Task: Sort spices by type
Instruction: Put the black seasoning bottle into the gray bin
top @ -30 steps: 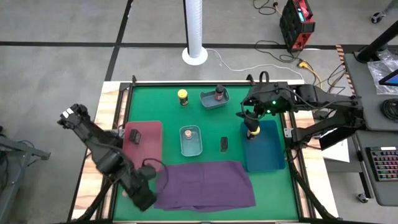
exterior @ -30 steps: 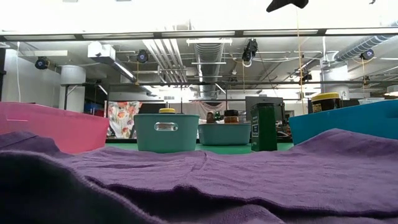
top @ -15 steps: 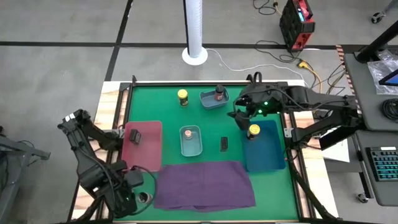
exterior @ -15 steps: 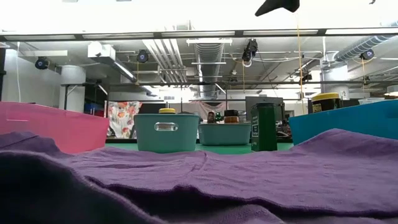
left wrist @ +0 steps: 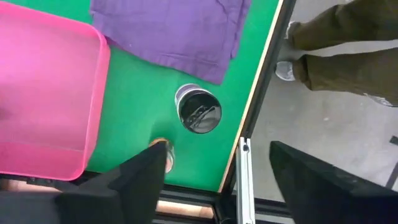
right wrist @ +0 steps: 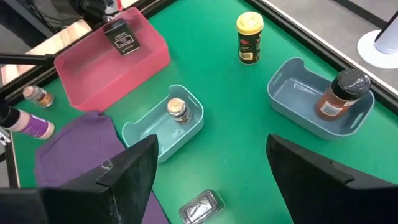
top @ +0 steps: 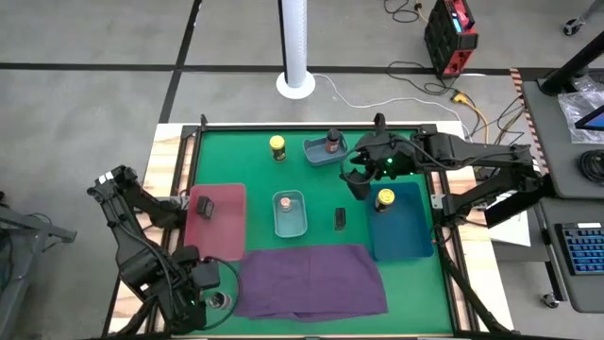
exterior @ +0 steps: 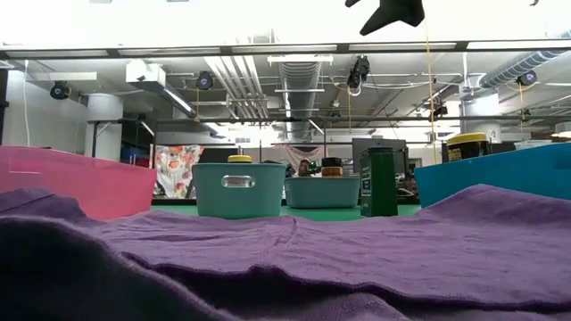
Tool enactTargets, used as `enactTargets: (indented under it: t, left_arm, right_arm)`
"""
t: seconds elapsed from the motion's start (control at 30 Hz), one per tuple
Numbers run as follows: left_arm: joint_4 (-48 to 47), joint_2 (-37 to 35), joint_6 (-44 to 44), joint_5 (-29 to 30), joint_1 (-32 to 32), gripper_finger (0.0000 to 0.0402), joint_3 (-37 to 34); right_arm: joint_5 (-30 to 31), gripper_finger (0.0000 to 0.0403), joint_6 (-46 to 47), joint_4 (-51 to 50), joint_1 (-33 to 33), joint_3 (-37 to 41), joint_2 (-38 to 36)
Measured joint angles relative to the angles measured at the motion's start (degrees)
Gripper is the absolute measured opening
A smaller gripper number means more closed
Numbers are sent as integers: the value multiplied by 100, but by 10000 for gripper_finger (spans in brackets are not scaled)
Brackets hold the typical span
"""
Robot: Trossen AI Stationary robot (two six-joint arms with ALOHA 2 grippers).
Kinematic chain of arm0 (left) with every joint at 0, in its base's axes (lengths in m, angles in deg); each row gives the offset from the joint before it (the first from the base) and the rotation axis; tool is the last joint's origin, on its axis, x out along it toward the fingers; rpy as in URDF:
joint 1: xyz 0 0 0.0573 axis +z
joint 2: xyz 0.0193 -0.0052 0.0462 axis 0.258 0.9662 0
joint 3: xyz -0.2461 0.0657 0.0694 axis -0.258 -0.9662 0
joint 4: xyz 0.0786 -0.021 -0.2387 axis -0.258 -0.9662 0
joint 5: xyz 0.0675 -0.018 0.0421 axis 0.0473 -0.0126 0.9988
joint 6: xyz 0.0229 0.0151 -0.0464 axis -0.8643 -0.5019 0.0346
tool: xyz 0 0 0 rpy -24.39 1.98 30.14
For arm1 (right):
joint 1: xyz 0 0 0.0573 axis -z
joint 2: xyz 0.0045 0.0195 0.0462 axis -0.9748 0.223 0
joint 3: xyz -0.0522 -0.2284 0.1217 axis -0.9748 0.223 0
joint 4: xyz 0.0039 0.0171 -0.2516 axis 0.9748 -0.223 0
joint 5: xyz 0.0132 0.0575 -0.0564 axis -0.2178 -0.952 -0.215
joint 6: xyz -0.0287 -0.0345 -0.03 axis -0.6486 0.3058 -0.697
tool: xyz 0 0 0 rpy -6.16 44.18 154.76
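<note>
My right gripper (top: pixel 359 176) is open and empty, high above the mat between the far teal bin (top: pixel 313 154) and the blue bin (top: pixel 401 236). A yellow-lidded jar (top: pixel 384 199) stands in the blue bin. Another yellow-lidded jar (top: pixel 276 146) stands on the mat. A dark-topped jar (top: pixel 332 142) stands in the far teal bin and a pink-topped jar (top: pixel 285 202) in the middle teal bin. One dark tin (top: pixel 340 219) stands on the mat, another (top: pixel 203 206) lies in the pink tray. My left gripper (left wrist: pixel 211 186) is open above a dark-topped jar (left wrist: pixel 199 111) and a pink-topped jar (left wrist: pixel 163 152) at the near left corner.
A purple cloth (top: pixel 311 279) lies spread along the mat's near edge. The pink tray (top: pixel 226 241) is at the left. A person's legs (left wrist: pixel 336 50) stand beside the table's near left corner. Bare green mat lies between the bins.
My right gripper has gone from above the blue bin toward the table's left, leaving the yellow-lidded jar standing in the bin. My left arm has drawn back toward the near left corner, uncovering the dark-topped jar on the mat.
</note>
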Motion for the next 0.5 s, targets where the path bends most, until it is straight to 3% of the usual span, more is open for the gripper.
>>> enactTargets:
  t: [0.23,0.37,0.5]
  left_arm:
    - [238,0,2,-2,10,344,-4]
    - [786,0,-99,14,15,357,-7]
    - [610,108,-1,86,15,357,-16]
  right_arm:
    - [-7,301,24,-2,0,0,11]
    - [-5,294,24,-2,0,0,11]
    - [-5,290,26,-3,0,0,11]
